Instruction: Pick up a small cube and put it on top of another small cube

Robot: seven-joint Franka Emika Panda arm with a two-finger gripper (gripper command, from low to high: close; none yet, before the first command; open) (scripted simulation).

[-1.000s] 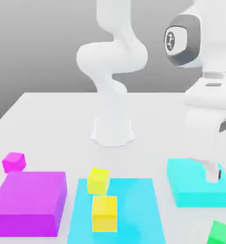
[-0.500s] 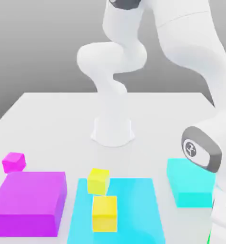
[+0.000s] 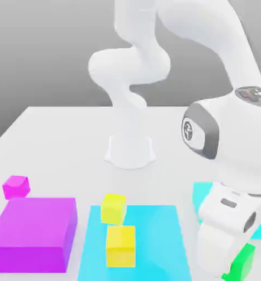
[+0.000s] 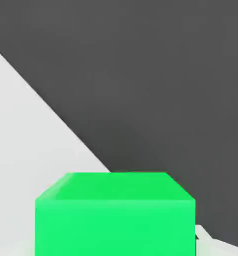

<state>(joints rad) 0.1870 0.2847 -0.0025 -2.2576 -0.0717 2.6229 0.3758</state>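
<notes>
- We see the small green cube (image 3: 243, 262) at the near corner of the tabletop (image 3: 61, 142), just in front of the cyan block (image 3: 201, 198) and on the exterior view's right of the flat cyan slab (image 3: 154, 236); the hand camera shows the same cube (image 4: 115, 215) close up and square-on.
- The claw (image 3: 231, 269) is pressed together on the green cube, pinching it by its sides; whether the cube rests on the tabletop or hangs just above it, we cannot tell.
- We judge the step in hand to be the lift after the grasp; to do it well we would raise the cube straight up, clear of the cyan block, before any sideways travel; a slanted pull risks twisting the cube in the grip.
- The likely targets, relative to the cyan block, are the two yellow cubes (image 3: 114, 208) (image 3: 121, 245) on the cyan slab, and farther off the magenta small cube (image 3: 16, 186) behind the big magenta block (image 3: 33, 233); we would carry high, centre over the chosen cube, then lower gently.
- The arm reaches out from its base (image 3: 130, 151) behind the cyan block, bends at a raised elbow and folds steeply down; the wrist (image 3: 226, 145) hangs above the block and the hand (image 3: 226, 230) points downward at the green cube, tilted slightly.
</notes>
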